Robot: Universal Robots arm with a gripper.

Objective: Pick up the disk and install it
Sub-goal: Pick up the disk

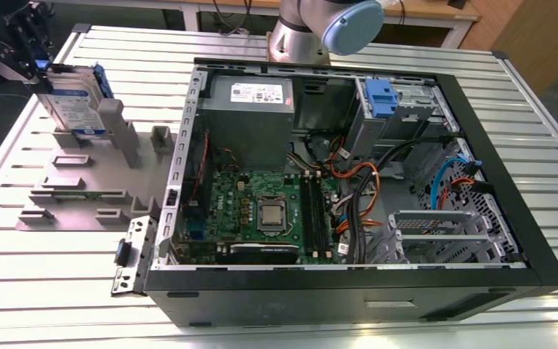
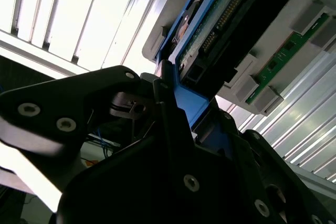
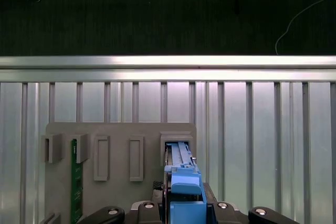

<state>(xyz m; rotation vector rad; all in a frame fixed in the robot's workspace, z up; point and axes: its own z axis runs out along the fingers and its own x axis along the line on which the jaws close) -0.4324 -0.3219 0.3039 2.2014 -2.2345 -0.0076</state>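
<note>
Found the disk (image 1: 73, 102) standing on edge in an end slot of the grey rack (image 1: 85, 190), on the worktop (image 1: 27, 291) toward the exterior view's left, well apart from the open computer case (image 1: 357, 294). Saw the tool (image 1: 43, 65) clamped on the upper, blue-framed end, with black fingers (image 2: 170, 103) pressed against the blue bracket in the second wrist view. Placed the lower end inside the slot walls, going by the first wrist view; could not tell whether seated on the slot floor or raised a little. Judged the step in hand to be drawing the disk out of the rack. Best done with a straight pull along the slot, without twist or sideways lean, so as not to jam the bracket against the slot walls or drag the rack across the worktop. Best kept slow until clear of the walls, with the squeeze on the bracket rather than on the bare metal. Worth keeping clear of the green circuit strip (image 3: 76, 192) parked in another slot of the same rack. Stood upright, long axis running from the slot up into the tool, leaning only slightly if at all. Turned the labelled broad face toward the exterior camera, the circuit-board face toward the second wrist view, and a thin edge toward the first wrist view.
</note>
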